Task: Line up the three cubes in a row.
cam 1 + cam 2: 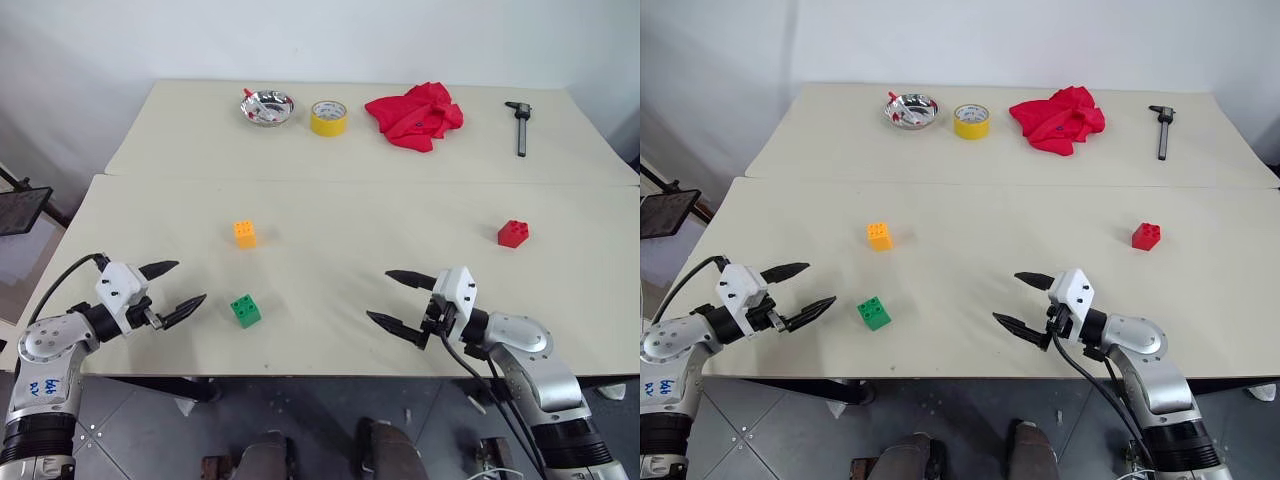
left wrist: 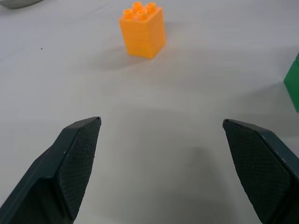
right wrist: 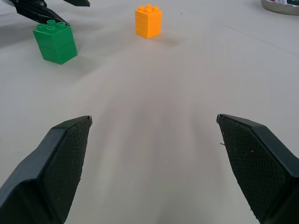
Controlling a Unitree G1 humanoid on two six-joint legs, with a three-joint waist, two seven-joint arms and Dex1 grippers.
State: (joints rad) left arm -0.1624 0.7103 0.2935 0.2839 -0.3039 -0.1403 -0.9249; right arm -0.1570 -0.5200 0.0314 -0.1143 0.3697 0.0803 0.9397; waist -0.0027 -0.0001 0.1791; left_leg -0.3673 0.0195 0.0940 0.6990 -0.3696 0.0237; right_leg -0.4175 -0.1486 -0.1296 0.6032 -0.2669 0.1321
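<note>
Hard moulded plastic is judged to be the material of all three cubes, each with a studded top and flat, smooth side walls. The orange-yellow cube (image 1: 245, 233) is found on the near bench (image 1: 330, 340), left of centre. The green cube (image 1: 245, 310) is set nearer the front edge, almost directly in front of the orange-yellow one, the two apart. The red cube (image 1: 513, 233) is found well apart from both, far to the right. No row is yet formed.

The left tool (image 1: 172, 291) is held just beside the green cube, its fingers spread wide and nothing gripped. The right tool (image 1: 400, 301) is likewise spread wide and empty, near the front edge, with the red cube well off to its far right.

The cubes are judged light, rigid and not fragile. Their glossy walls may slip under a skewed pinch, and so light a piece could be nudged or toppled by a single finger arriving first. A hold across two opposite flat walls, below the studs, is advised, with the textured pads (image 2: 77, 165) squared to the faces.
</note>
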